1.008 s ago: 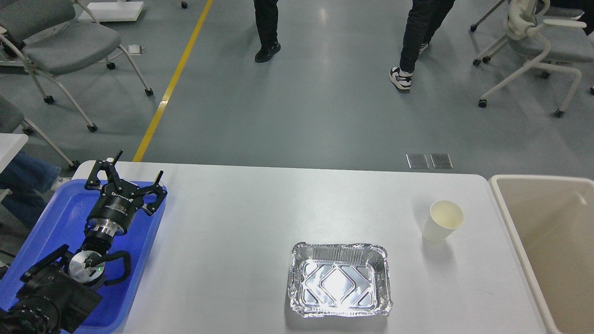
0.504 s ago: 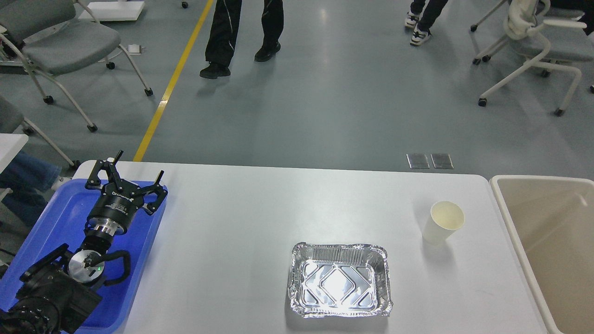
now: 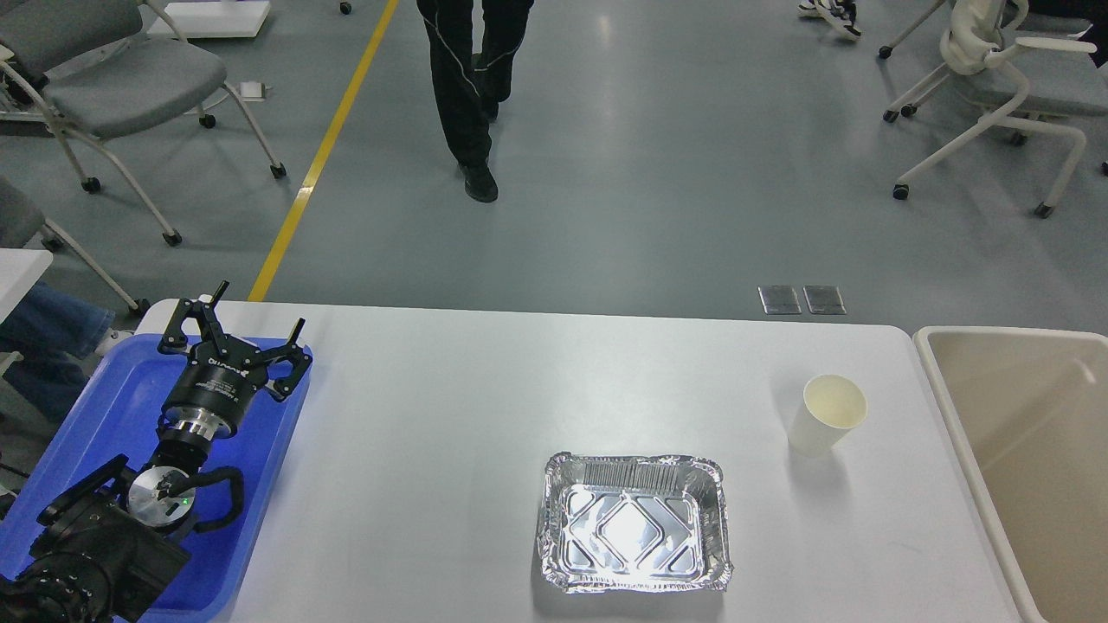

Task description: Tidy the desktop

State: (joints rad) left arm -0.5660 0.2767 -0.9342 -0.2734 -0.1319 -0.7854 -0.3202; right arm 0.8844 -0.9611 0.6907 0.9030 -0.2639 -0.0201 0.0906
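The desktop (image 3: pixel 485 407) is a wide white tabletop with rounded corners. An empty foil tray (image 3: pixel 634 523) sits near its front edge, right of centre. A white paper cup (image 3: pixel 827 414) stands upright to the tray's upper right. My left gripper (image 3: pixel 260 307) is open and empty, its fingers spread above the far end of a blue plastic tray (image 3: pixel 112 407) at the table's left edge. It is far to the left of the foil tray and the cup. My right gripper is out of view.
A beige rectangular bin (image 3: pixel 1030 459) stands against the table's right edge. On the floor beyond the table a person (image 3: pixel 472 86) in black trousers walks. Grey chairs (image 3: pixel 112 86) stand at the back left and a white chair (image 3: pixel 995 86) at the back right.
My left arm, the foil tray and the cup have not moved. The person in black has walked nearer to the table, and the second person has gone off to the upper right.
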